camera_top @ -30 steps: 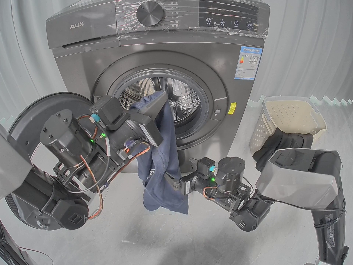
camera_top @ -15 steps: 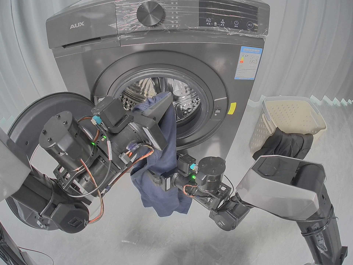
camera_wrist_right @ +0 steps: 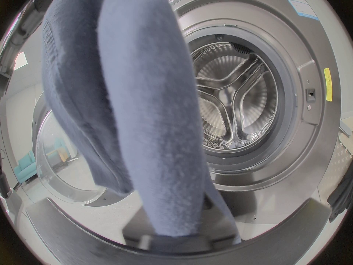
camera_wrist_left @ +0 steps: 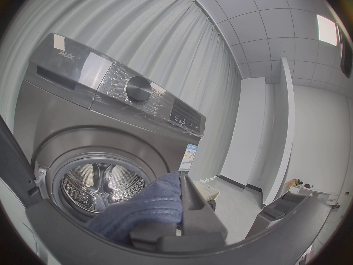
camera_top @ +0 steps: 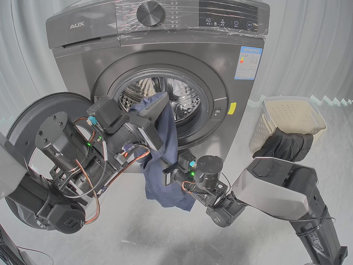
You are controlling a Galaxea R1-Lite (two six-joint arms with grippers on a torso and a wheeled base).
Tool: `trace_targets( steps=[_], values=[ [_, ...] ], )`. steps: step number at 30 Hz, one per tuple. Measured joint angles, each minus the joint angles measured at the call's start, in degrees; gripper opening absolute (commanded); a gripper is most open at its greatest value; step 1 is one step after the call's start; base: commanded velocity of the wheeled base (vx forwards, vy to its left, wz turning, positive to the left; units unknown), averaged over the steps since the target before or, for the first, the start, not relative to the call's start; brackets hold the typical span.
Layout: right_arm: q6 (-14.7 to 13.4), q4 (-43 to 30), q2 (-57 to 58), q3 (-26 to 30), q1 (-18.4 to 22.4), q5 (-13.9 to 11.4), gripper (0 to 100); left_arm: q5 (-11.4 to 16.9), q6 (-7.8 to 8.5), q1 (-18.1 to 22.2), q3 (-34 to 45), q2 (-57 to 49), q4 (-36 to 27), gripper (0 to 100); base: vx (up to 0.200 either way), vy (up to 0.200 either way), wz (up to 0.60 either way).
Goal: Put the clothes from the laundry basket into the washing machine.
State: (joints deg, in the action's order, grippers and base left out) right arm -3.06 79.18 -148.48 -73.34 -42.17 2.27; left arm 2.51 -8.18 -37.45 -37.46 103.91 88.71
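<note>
Background: pale pleated curtain (camera_top: pixel 312 37) all round, smooth grey floor (camera_top: pixel 147 236) below

Centre of head view: grey front-loading washing machine (camera_top: pixel 158 52), upright on floor, control panel wrapped in clear film. Round door (camera_top: pixel 40 105) swung wide open toward robot's left. Steel drum (camera_top: pixel 184 96) exposed behind open port

Left tool (camera_top: pixel 160 102): raised directly in front of port, at its lower left part, clamped on upper end of navy garment (camera_top: pixel 165 159). In left wrist view, navy cloth bunched against dark fingers (camera_wrist_left: pixel 198 210), with drum just beyond

Navy garment: upper end level with mouth of drum, at the port rim; rest hanging down in front of machine's lower front panel, lower end loose

Right tool (camera_top: pixel 165 175): low, in front of machine's base, against hanging part of navy garment about halfway down. Cloth draped over it in right wrist view; nearly shut and still closing on the cloth

Laundry basket (camera_top: pixel 290 100): cream, perforated, on floor at robot's right of machine, near its front corner. Black garment (camera_top: pixel 285 144) draped over near rim of basket, partly hanging down outside wall
</note>
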Motion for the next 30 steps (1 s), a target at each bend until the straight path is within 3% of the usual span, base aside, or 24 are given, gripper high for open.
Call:
trace_targets(
  steps=[9,17,23,30],
  values=[
    [-0.33,1.05,4.35,6.21,4.90,-0.02,0,0.72,0.22,4.96,4.04,0.02,0.05,0,0.000,0.000,0.00],
    [-0.35,1.43,11.39,10.83,10.30,-0.02,0,4.22,0.57,7.57,11.75,0.57,0.00,0,0.000,0.000,0.00],
    [-0.35,0.96,15.13,11.54,10.64,0.93,0,6.57,2.79,7.83,16.54,3.23,0.16,0,0.000,0.000,0.00],
    [-0.38,0.63,18.21,11.59,10.08,1.18,0,6.95,4.51,7.90,18.15,7.44,0.27,0,0.000,0.000,0.00]
  ],
)
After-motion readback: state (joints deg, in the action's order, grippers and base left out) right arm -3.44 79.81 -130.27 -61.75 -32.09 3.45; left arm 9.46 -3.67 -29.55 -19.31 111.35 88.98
